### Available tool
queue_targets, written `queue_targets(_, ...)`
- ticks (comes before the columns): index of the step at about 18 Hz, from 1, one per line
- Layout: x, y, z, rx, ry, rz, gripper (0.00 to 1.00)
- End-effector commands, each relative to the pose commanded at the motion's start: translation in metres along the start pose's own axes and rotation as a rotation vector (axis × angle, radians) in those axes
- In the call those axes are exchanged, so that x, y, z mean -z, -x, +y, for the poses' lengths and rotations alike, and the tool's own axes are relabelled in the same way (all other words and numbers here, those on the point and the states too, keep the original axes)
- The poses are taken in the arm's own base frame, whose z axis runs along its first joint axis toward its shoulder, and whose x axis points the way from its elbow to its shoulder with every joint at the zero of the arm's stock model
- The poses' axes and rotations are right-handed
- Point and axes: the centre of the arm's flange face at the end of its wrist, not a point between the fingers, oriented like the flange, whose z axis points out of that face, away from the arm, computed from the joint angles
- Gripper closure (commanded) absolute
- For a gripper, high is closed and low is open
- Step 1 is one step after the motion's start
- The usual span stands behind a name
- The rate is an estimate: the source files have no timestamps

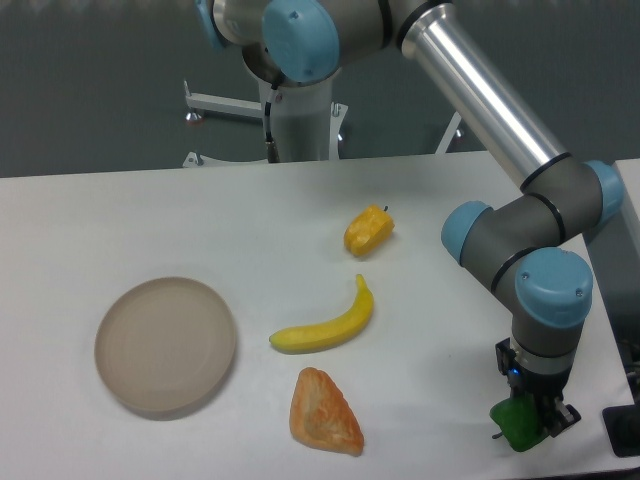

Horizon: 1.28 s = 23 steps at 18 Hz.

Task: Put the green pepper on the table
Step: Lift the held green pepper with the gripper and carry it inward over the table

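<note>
The green pepper (517,428) is a small glossy dark-green lump at the front right of the white table (200,220). It is partly hidden by my gripper (530,420). The gripper points down at a slight tilt from the arm's wrist, and its fingers close around the pepper from above. Whether the pepper touches the table I cannot tell.
A round beige plate (166,345) lies at the front left. A banana (325,325) lies mid-table, an orange slice-shaped toy (324,413) in front of it, and a yellow-orange pepper (369,231) behind. A dark object (625,432) sits at the right edge.
</note>
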Motion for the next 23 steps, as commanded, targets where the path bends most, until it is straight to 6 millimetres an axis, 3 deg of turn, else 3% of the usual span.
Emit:
queue_targets(7,0.001,-0.005,-0.003,-0.005,-0.003,0.013,0.52)
queue_targets(13,0.018,-0.023,-0.008,-0.002,-0.02,0.044,0.52)
queue_targets(21,0.048,-0.086,-0.004,0.015,-0.08,0.131,0.52)
queue_targets(23,0.057,-0.101,0.012,0.028,-0.082,0.142,0.52)
